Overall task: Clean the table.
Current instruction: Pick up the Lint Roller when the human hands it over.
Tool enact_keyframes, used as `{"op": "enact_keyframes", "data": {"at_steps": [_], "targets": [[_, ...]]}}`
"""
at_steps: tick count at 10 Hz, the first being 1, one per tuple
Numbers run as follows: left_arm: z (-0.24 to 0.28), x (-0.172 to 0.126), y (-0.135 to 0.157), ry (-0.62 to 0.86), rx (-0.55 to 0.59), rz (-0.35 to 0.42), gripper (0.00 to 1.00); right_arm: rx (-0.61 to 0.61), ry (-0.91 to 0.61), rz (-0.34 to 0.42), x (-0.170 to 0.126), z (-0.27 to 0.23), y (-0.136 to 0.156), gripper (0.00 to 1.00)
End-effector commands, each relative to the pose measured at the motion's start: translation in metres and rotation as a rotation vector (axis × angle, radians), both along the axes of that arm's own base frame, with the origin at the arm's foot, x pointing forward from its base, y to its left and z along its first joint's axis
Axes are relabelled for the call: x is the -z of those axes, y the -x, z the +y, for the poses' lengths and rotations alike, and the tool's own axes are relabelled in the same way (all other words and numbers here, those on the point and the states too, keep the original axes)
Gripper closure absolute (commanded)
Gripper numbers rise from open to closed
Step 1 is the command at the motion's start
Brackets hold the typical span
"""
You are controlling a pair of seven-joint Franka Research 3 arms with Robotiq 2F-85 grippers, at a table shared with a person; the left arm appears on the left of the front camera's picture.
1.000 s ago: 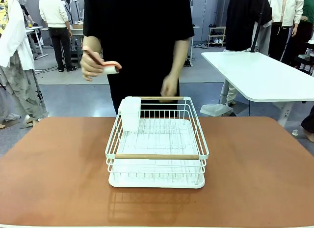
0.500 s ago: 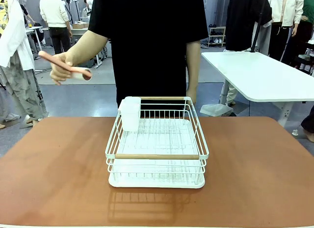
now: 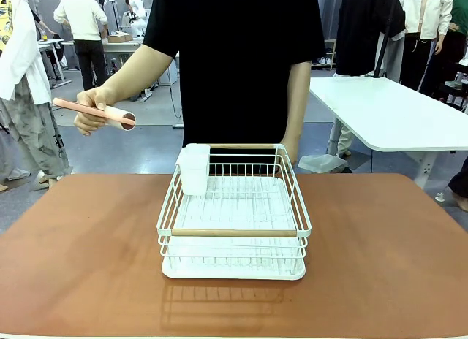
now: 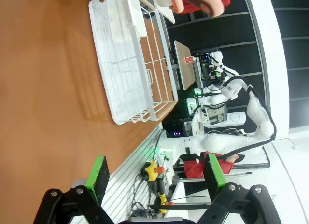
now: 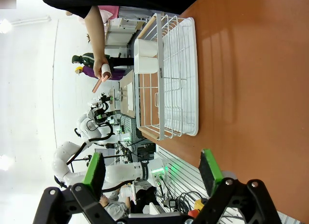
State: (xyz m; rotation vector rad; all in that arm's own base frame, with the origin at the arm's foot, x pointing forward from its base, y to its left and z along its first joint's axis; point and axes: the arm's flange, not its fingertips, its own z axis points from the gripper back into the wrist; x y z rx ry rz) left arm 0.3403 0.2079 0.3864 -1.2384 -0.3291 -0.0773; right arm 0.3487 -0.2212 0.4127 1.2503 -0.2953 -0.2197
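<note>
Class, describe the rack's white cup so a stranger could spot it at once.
A white wire dish rack stands on the reddish-brown table. At its far left corner, on the side toward the person, sits a white cup, the one solid-walled piece among thin wires.

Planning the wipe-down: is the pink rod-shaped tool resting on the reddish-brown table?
No, a person's hand holds the pink rod-shaped tool up, off the reddish-brown table.

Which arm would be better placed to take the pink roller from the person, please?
Probably the left: the person's hand holds the pink roller on the robot's left of the dish rack. Left gripper and right gripper are both open, empty.
</note>
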Motion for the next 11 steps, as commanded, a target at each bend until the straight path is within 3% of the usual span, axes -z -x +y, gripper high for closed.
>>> {"op": "enact_keyframes", "data": {"at_steps": [1,3,4,5,7,10,11], "targets": [[-0.023,-0.055,0.014,-0.004,-0.078,0.131,0.0,0.001,-0.011,-0.016,-0.002,0.001,-0.001,0.0],[-0.042,-0.098,0.012,-0.029,-0.179,0.22,0.0,0.001,-0.011,-0.016,-0.002,0.001,-0.001,0.0],[-0.054,-0.107,0.004,-0.07,-0.195,0.202,0.0,0.001,-0.011,-0.016,-0.002,0.001,-0.001,0.0],[-0.066,-0.111,-0.005,-0.078,-0.21,0.297,0.0,0.001,-0.011,-0.016,-0.002,0.001,-0.001,0.0],[-0.091,-0.119,-0.017,-0.12,-0.334,0.36,0.0,0.001,-0.011,-0.016,-0.002,0.001,-0.001,0.0],[-0.129,-0.125,-0.044,-0.124,-0.493,0.377,0.0,0.001,-0.011,-0.016,-0.002,0.001,-0.001,0.0],[-0.13,-0.126,-0.051,-0.058,-0.482,0.36,0.0,0.001,-0.011,-0.016,-0.002,0.001,-0.001,0.0]]}}
